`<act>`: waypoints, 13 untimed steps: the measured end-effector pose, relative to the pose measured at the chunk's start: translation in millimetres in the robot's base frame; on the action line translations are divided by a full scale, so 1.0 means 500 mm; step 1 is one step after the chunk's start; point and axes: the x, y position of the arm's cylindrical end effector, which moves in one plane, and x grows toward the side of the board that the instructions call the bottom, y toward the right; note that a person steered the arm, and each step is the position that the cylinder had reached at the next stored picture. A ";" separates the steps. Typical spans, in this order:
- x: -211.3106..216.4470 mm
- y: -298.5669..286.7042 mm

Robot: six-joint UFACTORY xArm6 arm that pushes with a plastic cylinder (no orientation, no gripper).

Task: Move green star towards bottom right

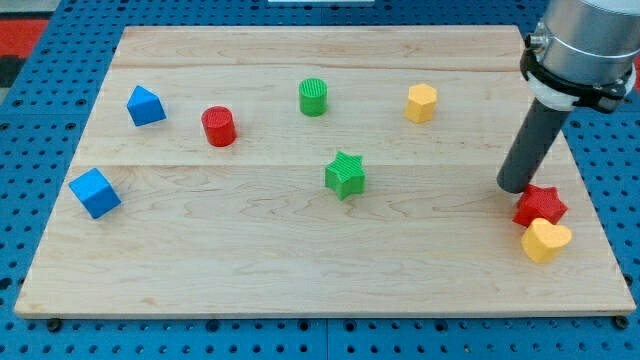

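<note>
The green star (345, 175) lies near the middle of the wooden board (300, 260). My tip (516, 186) is at the view's right, far to the right of the green star. It stands just left of and above the red star (540, 206), close to touching it. A yellow heart (546, 240) lies right below the red star near the board's right edge.
A green cylinder (313, 97) and a yellow hexagon block (421, 103) lie toward the view's top. A red cylinder (218, 127) is left of centre. Two blue blocks (146, 105) (95, 193) lie at the view's left.
</note>
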 end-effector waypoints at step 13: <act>0.033 -0.373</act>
